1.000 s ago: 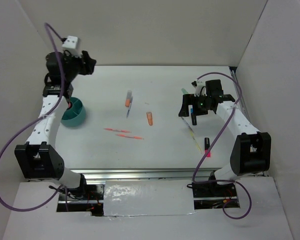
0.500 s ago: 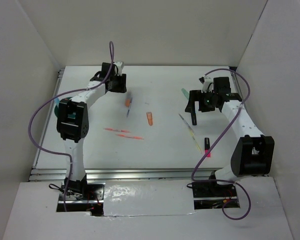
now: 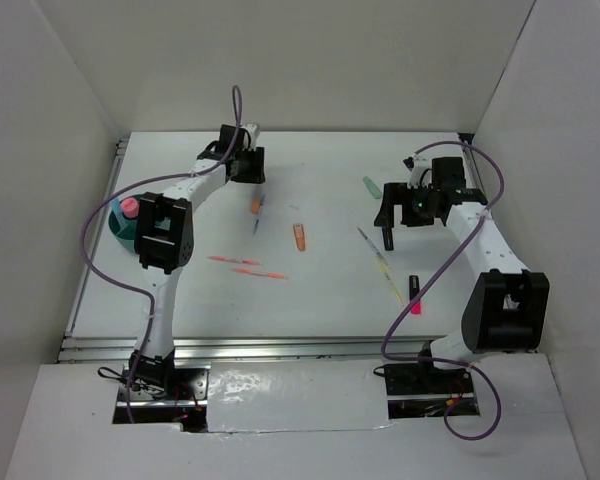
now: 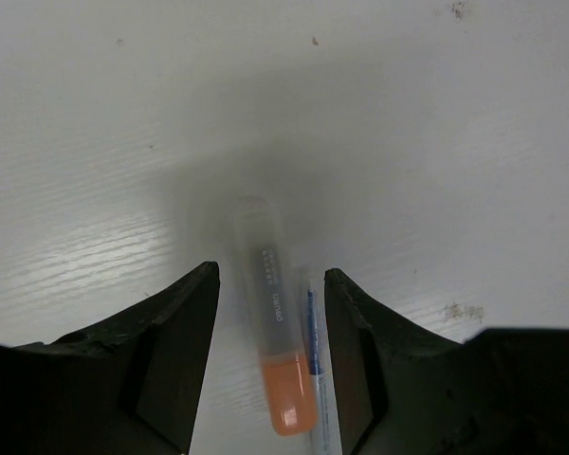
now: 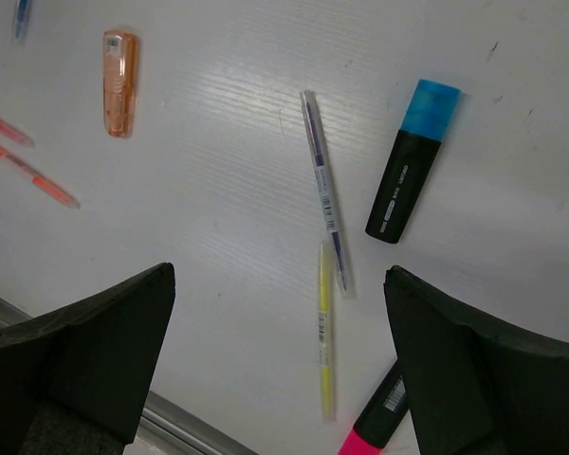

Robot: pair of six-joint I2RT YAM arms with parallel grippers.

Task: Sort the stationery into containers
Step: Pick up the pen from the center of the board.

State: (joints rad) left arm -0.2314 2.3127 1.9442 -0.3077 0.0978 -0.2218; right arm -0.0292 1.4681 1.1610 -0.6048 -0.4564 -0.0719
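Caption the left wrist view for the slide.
Left gripper open above the white table, jaws straddling an orange-tipped clear marker, thin blue pen alongside.

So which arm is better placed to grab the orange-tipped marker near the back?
Left. The open left gripper hangs right over the orange-tipped marker, straddling it. The right gripper is across the table, near the blue-capped highlighter.

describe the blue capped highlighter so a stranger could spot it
Look at the right half of the table, under the right gripper. Beside the thin clear pen lies a stubby black highlighter; its cap is bright blue, unlike the pink-capped highlighter nearby.
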